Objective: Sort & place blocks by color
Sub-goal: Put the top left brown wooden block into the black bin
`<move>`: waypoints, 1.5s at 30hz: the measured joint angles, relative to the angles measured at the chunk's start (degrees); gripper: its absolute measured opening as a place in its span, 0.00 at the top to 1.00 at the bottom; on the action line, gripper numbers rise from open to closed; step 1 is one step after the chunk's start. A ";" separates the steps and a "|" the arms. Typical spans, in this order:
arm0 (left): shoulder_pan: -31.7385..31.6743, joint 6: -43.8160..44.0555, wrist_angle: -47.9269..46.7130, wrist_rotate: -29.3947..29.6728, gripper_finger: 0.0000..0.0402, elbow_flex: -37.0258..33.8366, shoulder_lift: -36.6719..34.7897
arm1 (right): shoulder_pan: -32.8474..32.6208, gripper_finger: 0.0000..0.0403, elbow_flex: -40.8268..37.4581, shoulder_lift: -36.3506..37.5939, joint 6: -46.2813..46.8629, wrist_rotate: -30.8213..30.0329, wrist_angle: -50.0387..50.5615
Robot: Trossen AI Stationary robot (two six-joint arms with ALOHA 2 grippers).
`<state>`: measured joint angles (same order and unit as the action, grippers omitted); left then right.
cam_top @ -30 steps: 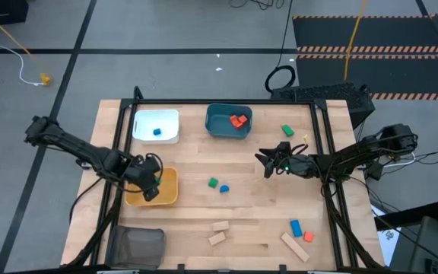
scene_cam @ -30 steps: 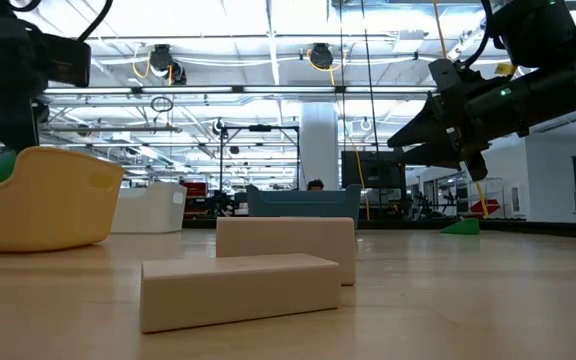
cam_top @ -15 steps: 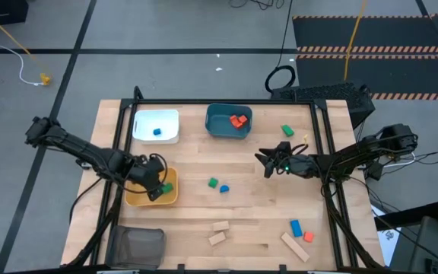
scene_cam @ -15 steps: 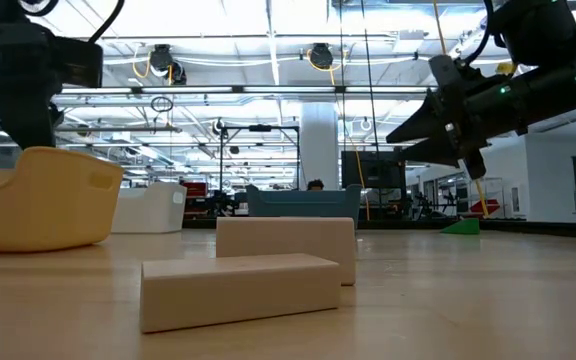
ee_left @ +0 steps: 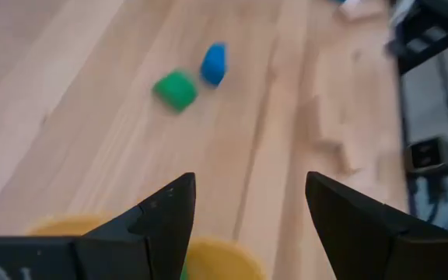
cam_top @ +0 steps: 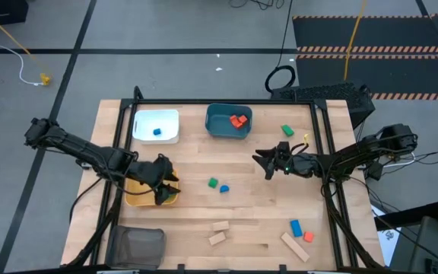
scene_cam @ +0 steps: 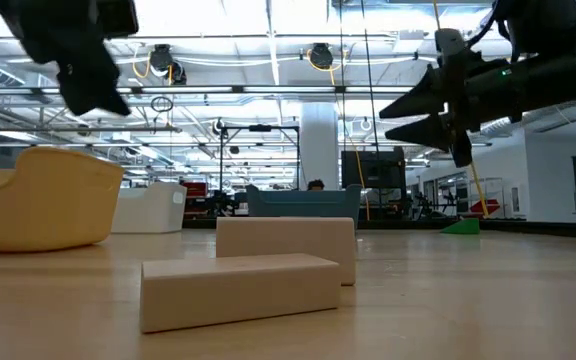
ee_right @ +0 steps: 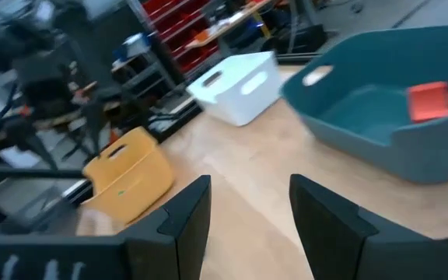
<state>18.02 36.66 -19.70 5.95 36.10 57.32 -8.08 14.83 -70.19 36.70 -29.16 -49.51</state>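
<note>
My left gripper [cam_top: 167, 183] hangs open and holds nothing, above the right end of the yellow tray [cam_top: 137, 199]. A sliver of green block [ee_left: 183, 272] shows in that tray, below the fingers. Ahead of this gripper, a green block [cam_top: 213, 183] and a blue block [cam_top: 224, 188] lie on the table's middle. My right gripper [cam_top: 261, 161] hovers open over the table right of centre and also holds nothing. Red blocks [cam_top: 239, 120] lie in the teal tray [cam_top: 217, 128]. One blue block [cam_top: 157, 132] lies in the white tray [cam_top: 144, 122].
Two tan blocks [cam_top: 219, 232] lie near the front edge. A blue block [cam_top: 296, 227], an orange block [cam_top: 308, 237] and a long tan one [cam_top: 295, 246] lie at the near right. A green block [cam_top: 287, 130] sits at the far right. A dark mesh container [cam_top: 137, 245] stands at the near left corner.
My left gripper has opened over the yellow tray and let go of a green block, which now lies in the tray. The gripper has then risen, tipped up from pointing steeply down, and moved toward the table's right.
</note>
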 joint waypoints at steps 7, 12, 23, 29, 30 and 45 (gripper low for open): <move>0.00 -1.99 10.47 1.10 0.39 0.00 2.68 | -4.68 0.59 4.14 -0.02 -7.80 -2.53 0.02; 0.26 -1.99 12.99 1.14 0.39 0.00 5.60 | -8.39 0.59 7.75 -0.02 -13.22 -2.54 0.88; 0.85 -3.61 15.78 1.12 0.39 -0.02 7.95 | -14.55 0.59 17.77 -10.63 -13.92 -5.47 6.49; 1.71 -3.56 15.53 1.08 0.39 -0.02 7.93 | -15.80 0.59 21.82 -17.12 -13.58 -1.07 7.33; 1.94 -3.56 15.23 1.05 0.39 -0.02 7.93 | -16.01 0.59 22.70 -18.18 -13.37 0.34 7.78; 5.04 -4.63 16.46 1.04 0.39 -0.02 7.93 | -17.57 0.59 32.77 -32.94 -7.91 12.31 7.92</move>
<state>23.06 32.04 -3.24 6.99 36.07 65.25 -25.64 47.61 -103.13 28.79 -16.85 -41.59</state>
